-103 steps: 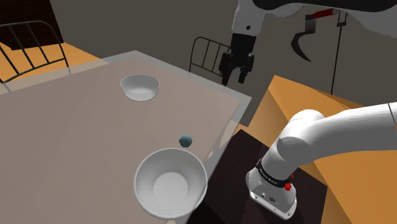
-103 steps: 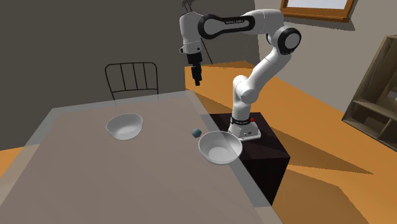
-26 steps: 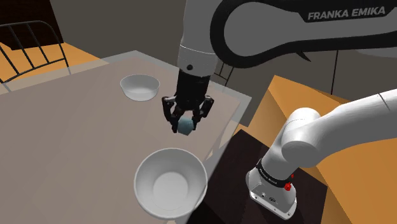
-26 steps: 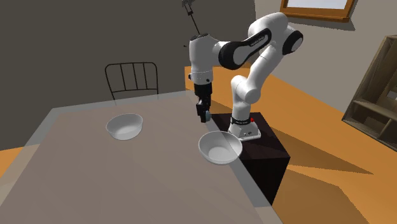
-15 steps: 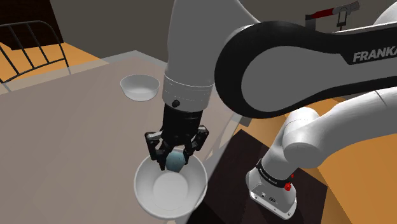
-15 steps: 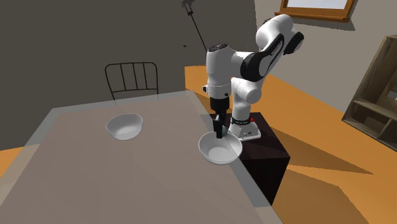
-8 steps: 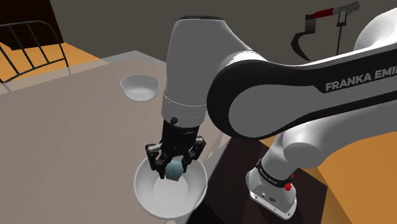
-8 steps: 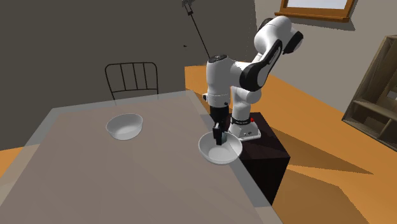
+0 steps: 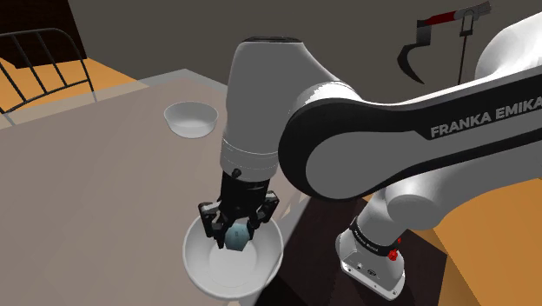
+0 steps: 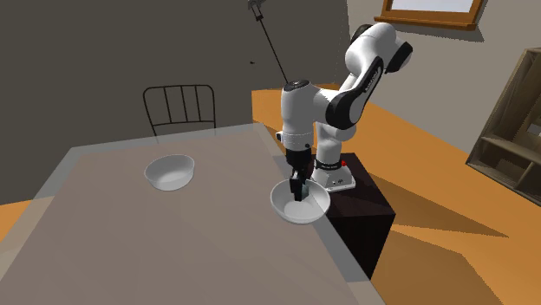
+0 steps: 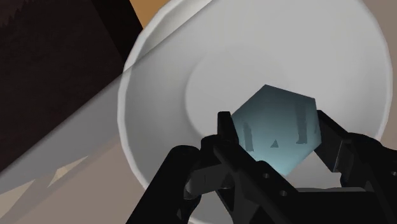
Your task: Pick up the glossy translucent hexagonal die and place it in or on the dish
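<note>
1. The pale blue, glossy, translucent die with a hexagonal outline [image 11: 278, 129] hangs inside the rim of the large white round bowl [image 9: 196, 262], over its floor. I cannot tell whether it touches that floor. Its facets look hard and slick, and faint dark marks show through them. If it is let go from any height it could bounce or skitter up the sloping wall, so a low release seems wise.
2. The all-black gripper [image 9: 235, 229] has its jaws closed to the die's width, clasping two opposite faces. Its fingertips sit below the bowl's rim. Going lower could press the die or a finger into the bowl and tip it, and an uneven opening could flick the die sideways.
3. The bowl itself is smooth, thin-walled and plain, with a flat bottom and flaring sides. It sits at the table's edge nearest the arm, and its rim appears to reach over that edge, so a sideways nudge might send it off.
4. The flat, pale grey matte table top [image 9: 87, 196] spreads out from under the bowl.
5. The dark box-shaped stand [image 10: 368, 221] sits just beside the large bowl, below the table's edge.
6. A smaller white round bowl [image 9: 191, 120] rests well apart from the large one, further across the table.
</note>
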You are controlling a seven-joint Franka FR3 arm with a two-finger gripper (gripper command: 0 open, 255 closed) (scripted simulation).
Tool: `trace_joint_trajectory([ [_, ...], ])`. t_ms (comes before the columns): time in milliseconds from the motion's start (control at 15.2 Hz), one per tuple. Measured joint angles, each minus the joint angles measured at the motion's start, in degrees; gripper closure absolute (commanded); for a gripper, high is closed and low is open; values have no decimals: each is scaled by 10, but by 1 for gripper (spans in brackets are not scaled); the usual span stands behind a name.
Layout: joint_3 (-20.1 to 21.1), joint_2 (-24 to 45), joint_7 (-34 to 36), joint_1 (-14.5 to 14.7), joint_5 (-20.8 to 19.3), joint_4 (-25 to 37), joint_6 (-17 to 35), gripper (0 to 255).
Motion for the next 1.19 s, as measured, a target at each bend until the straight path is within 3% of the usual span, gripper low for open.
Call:
trace_joint_trajectory([
  [66, 0, 0, 0, 0, 0, 0, 0, 0],
  [462, 0, 0, 0, 0, 0, 0, 0, 0],
  [792, -33, -29, 4, 1, -16, 40, -70, 0],
  [1188, -40, -32, 2, 0, -20, 45, -81, 0],
])
